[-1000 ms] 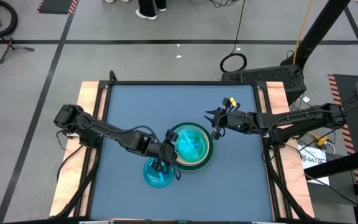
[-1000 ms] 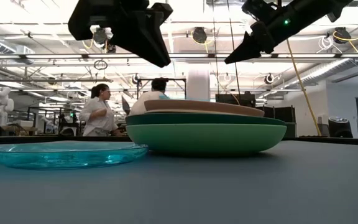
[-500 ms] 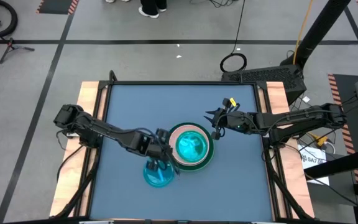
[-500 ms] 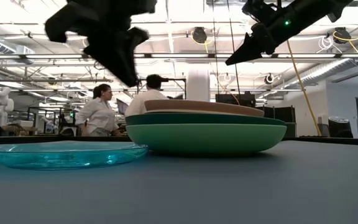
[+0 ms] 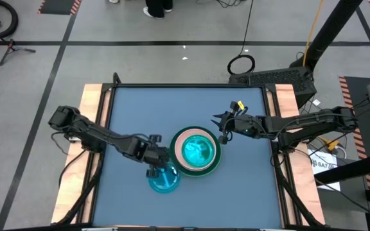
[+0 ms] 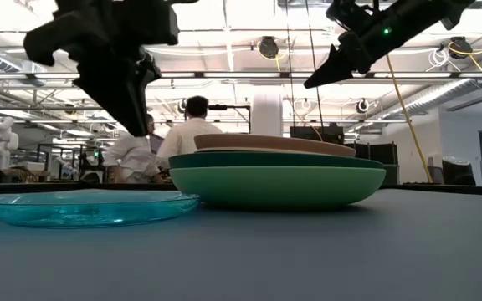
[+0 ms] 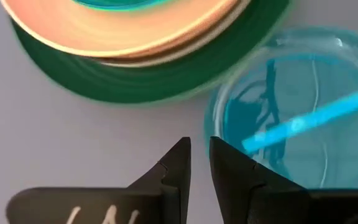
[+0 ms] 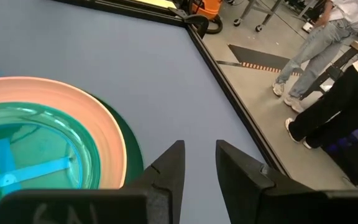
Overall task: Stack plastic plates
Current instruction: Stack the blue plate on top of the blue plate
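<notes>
The stack of plates [image 5: 198, 151] sat near the middle of the table [image 5: 133, 109], a pink plate [image 7: 129, 37] and a translucent cyan one resting on the green plates beneath. One loose cyan plate [image 5: 164, 179] lay flat on the table just beside the stack, on its near-left side, its rim close to or touching the stack's lowest green rim; the low view did not settle which. The left gripper [image 5: 156, 165] hung above the table, directly over the far-left edge of the loose plate and just left of the stack. Its fingers were drawn close together with only a narrow slit between them, and they held nothing. The right gripper [image 5: 221, 126] hovered off the stack's far-right edge, raised well clear of it in the low view, fingers likewise nearly closed and empty. The left arm was plainly the nearer to the loose plate, which lay below and slightly to the near side of its fingertips. Being round, the plate offered no preferred axis; in my judgement a rim pinch from the left, then a short carry rightward onto the stack, was what remained.
</notes>
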You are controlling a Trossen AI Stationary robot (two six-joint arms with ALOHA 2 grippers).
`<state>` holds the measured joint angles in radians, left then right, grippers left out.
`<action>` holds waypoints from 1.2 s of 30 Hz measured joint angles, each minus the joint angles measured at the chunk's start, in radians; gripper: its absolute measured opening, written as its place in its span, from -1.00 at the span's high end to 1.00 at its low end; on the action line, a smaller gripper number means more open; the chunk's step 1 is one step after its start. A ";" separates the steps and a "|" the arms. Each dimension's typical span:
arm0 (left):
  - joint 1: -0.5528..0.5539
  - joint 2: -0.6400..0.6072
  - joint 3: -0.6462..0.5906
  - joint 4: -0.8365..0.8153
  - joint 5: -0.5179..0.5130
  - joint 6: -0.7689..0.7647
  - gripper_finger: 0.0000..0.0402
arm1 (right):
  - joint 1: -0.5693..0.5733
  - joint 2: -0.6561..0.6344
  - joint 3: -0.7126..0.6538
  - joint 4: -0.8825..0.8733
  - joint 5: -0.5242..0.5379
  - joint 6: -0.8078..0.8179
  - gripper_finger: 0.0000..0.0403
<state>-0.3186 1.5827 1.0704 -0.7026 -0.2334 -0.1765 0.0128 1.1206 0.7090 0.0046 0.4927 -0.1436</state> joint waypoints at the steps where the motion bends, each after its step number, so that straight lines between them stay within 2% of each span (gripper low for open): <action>1: 0.000 -0.012 -0.028 0.042 -0.002 -0.019 0.67 | 0.000 0.000 0.000 -0.003 0.000 0.000 0.57; 6: -0.011 -0.080 -0.175 0.217 0.001 -0.133 0.67 | 0.000 0.000 0.000 -0.007 0.000 0.000 0.57; 10: -0.025 -0.098 -0.242 0.269 0.002 -0.252 0.67 | 0.000 0.000 0.000 -0.007 0.000 0.000 0.57; 13: -0.036 -0.101 -0.248 0.270 0.001 -0.322 0.67 | 0.000 0.000 0.000 -0.008 0.000 0.000 0.57; 26: -0.065 -0.101 -0.249 0.231 -0.001 -0.455 0.66 | 0.000 0.000 0.000 -0.009 0.000 0.001 0.57; 36: -0.106 -0.099 -0.249 0.221 -0.061 -0.550 0.66 | 0.000 0.000 0.000 -0.009 0.000 0.001 0.57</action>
<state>-0.4243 1.4834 0.8215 -0.4817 -0.2944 -0.7265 0.0128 1.1206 0.7090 -0.0048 0.4927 -0.1425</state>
